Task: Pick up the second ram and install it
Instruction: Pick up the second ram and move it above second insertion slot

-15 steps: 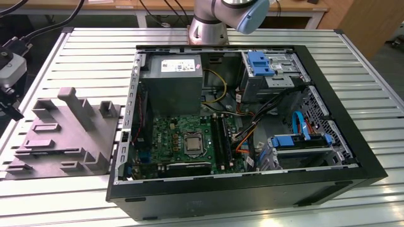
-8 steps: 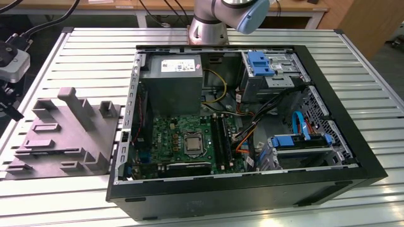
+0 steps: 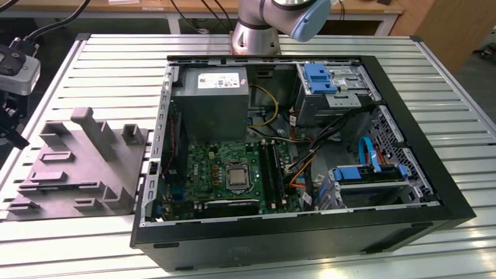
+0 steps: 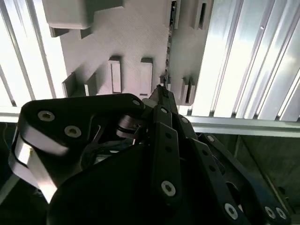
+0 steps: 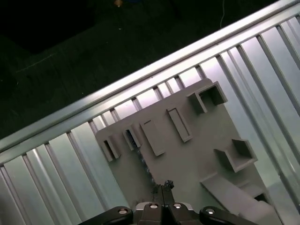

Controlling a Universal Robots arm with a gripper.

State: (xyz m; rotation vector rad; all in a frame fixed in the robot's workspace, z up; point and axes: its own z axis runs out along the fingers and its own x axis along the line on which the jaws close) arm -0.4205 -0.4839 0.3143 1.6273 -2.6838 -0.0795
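The second ram (image 5: 143, 161) stands on its thin edge in a holder of the grey fixture (image 5: 197, 154), where it reads as a narrow dark-blue line. In the second wrist view the second ram (image 4: 169, 47) runs straight up to my fingertips. My gripper (image 5: 164, 184) hangs over the near end of that stick with its black fingers pressed together, and I cannot tell whether the tips touch it. My gripper (image 4: 161, 91) looks shut in both wrist views. In the exterior view my gripper (image 3: 20, 138) is at the far left, above the fixture (image 3: 74, 168).
An open computer case (image 3: 434, 174) lies to the exterior view's right of the fixture, with the motherboard (image 3: 225, 168) and its black slot rails (image 3: 271, 168) exposed. A second pair of holders (image 4: 187, 89) beside the ram is unoccupied. The table is ribbed aluminium (image 3: 116, 70).
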